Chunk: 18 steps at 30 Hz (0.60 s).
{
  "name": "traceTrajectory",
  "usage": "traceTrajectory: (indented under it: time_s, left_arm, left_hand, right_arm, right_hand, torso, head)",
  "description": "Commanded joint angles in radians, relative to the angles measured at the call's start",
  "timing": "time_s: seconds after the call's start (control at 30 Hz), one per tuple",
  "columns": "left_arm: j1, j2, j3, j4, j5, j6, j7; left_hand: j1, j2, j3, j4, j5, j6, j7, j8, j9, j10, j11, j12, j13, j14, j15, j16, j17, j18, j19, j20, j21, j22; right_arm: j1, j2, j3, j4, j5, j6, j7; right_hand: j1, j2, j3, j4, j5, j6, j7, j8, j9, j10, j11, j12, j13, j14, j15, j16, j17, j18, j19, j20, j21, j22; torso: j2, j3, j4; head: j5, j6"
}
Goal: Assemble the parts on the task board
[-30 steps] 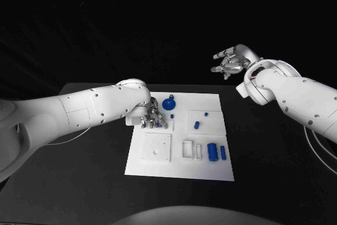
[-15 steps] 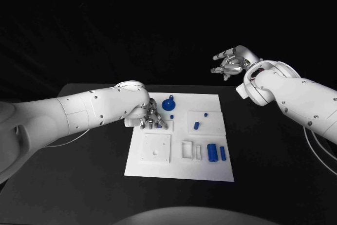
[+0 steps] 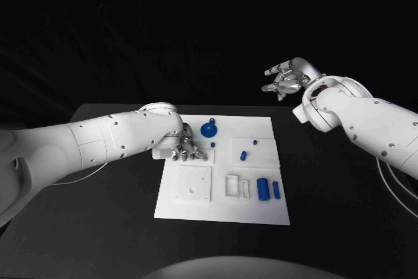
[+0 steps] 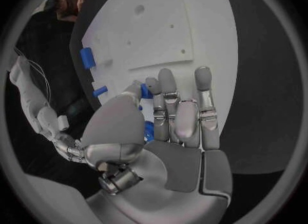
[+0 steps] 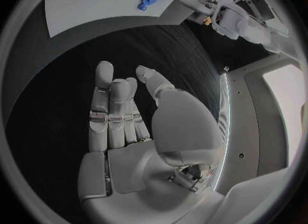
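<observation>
Black tabletop (image 3: 104, 230) fills the lower part of the head view under a dark backdrop, with the white rectangular task board (image 3: 224, 211) lying flat at its middle. Small blue plastic parts rest on the board: a round blue knob-shaped part (image 3: 209, 129) near the far edge, a short blue peg (image 3: 244, 154) just right of centre, and a thick blue cylinder (image 3: 263, 188) beside a thinner blue rod (image 3: 277, 190) near the right edge. 2 raised white square plates sit on the board, one white square plate with small holes (image 3: 194, 183) towards the near left.

From the left, the robot's left arm reaches over the board's far-left corner. Its silver left hand (image 3: 186, 148) points down at the board, fingertips several centimetres above the surface near a tiny blue part. In the left wrist view, the left hand (image 4: 168, 124) has its fingers extended side by side with the thumb folded near them; a small blue piece (image 4: 147, 92) shows between thumb and fingers, but I cannot tell whether it is gripped.

To the right, the silver right hand (image 3: 285, 78) hangs raised beyond the table's far edge, well apart from the board. In the right wrist view, the right hand (image 5: 128, 116) is open, fingers loosely apart and holding nothing.
</observation>
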Motion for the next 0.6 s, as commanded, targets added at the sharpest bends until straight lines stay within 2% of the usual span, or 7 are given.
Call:
traceTrajectory:
  time_s: [0.03, 0.33, 0.6]
  left_arm:
    - [-0.011, -0.005, -0.009, 0.001, -0.024, 0.018, -0.020]
    - [-0.009, -0.012, -0.009, 0.011, -0.009, 0.013, -0.010]
    - [0.005, -0.029, -0.008, 0.038, -0.003, 0.015, -0.003]
  left_hand:
    - [0.005, -0.003, 0.000, 0.007, 0.006, -0.001, 0.005, -0.004, -0.001, 0.048, 0.001, -0.004, -0.002, -0.002, -0.007, -0.006, 0.000, -0.020, 0.001, -0.007, -0.006, 0.013]
    - [0.007, -0.009, 0.000, 0.017, 0.006, -0.005, 0.006, -0.005, -0.003, 0.048, 0.001, -0.010, -0.005, -0.003, -0.008, -0.012, -0.007, -0.022, 0.001, -0.009, -0.010, 0.013]
    - [0.013, -0.023, 0.001, 0.039, 0.006, -0.005, 0.006, -0.004, -0.008, 0.048, 0.001, -0.012, -0.005, -0.003, -0.009, -0.014, -0.007, -0.025, 0.001, -0.013, -0.014, 0.013]
  right_arm:
    - [-0.002, 0.000, 0.001, 0.000, -0.009, 0.011, 0.004]
    - [-0.006, 0.000, 0.001, -0.001, -0.009, 0.013, 0.005]
    - [-0.010, -0.001, 0.001, -0.001, -0.008, 0.013, 0.008]
  right_hand:
    - [-0.007, 0.001, 0.004, 0.000, -0.003, 0.006, 0.002, -0.002, 0.001, -0.010, 0.000, -0.004, -0.002, -0.006, 0.000, -0.004, -0.001, 0.021, 0.024, 0.006, -0.003, 0.001]
    - [-0.007, 0.001, 0.004, 0.000, -0.003, 0.006, 0.002, -0.002, 0.001, -0.010, 0.000, -0.004, -0.002, -0.006, 0.000, -0.004, -0.001, 0.021, 0.024, 0.006, -0.003, 0.001]
    - [-0.007, 0.002, 0.002, 0.001, -0.002, 0.004, 0.002, -0.002, 0.001, -0.009, 0.000, -0.004, -0.002, -0.006, 0.000, -0.004, -0.001, 0.021, 0.025, 0.006, -0.005, 0.000]
  torso:
    - [0.000, 0.0002, 0.0001]
    - [0.000, 0.0001, -0.0006]
    - [0.000, 0.0010, 0.0002]
  head:
    - [0.001, -0.001]
    - [0.002, -0.001]
    - [0.004, 0.001]
